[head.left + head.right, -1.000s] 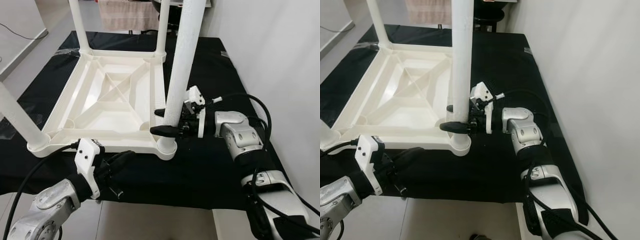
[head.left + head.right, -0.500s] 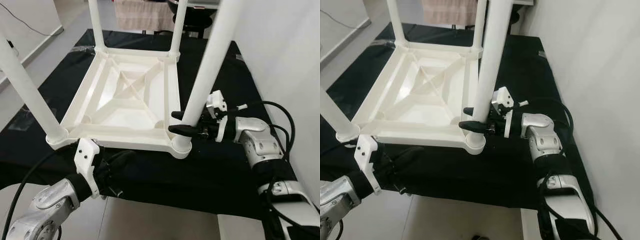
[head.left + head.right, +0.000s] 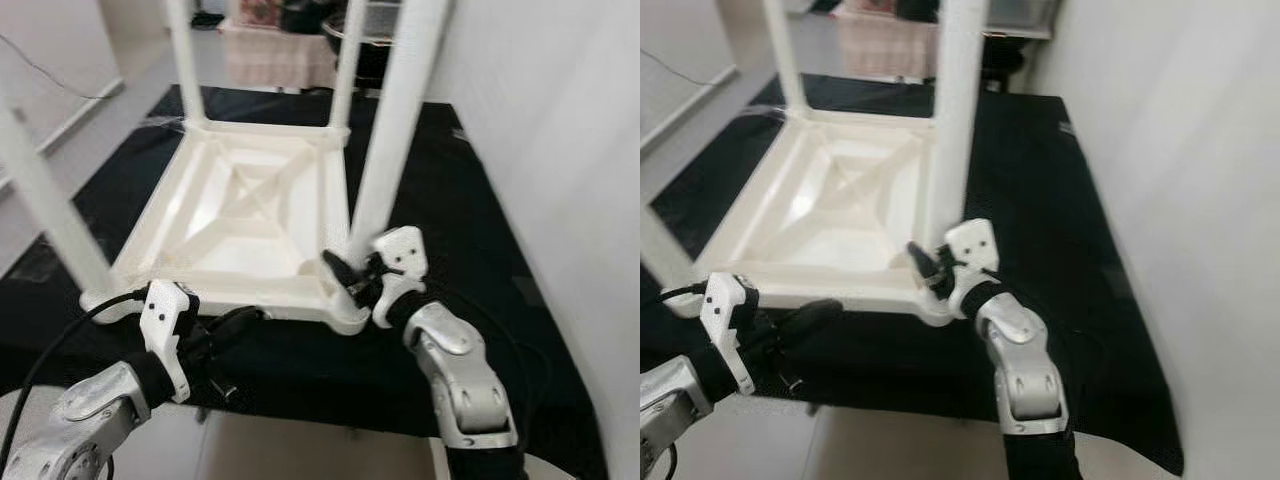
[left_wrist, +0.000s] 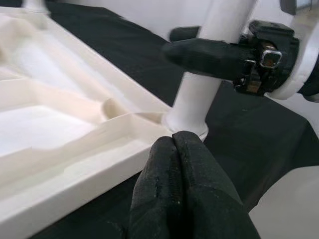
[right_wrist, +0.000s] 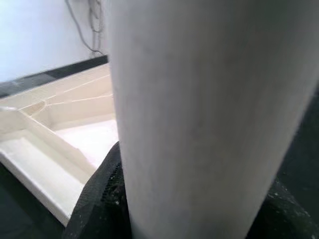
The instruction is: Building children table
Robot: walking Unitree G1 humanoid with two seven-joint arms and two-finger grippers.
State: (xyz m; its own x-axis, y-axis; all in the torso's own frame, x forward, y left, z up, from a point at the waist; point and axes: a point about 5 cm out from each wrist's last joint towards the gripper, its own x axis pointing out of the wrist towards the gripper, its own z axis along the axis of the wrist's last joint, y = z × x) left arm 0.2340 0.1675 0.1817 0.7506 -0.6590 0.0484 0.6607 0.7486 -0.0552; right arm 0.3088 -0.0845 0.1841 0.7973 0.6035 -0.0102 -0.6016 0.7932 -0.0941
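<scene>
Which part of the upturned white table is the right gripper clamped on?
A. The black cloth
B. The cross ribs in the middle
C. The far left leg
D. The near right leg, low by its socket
D: the right gripper has its black fingers around the near right leg, just above the corner socket.

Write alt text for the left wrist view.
The left pincer, shut, hovers by the rim of an upturned white table near its corner leg. The right pincer clamps that leg above a black cloth.
</scene>
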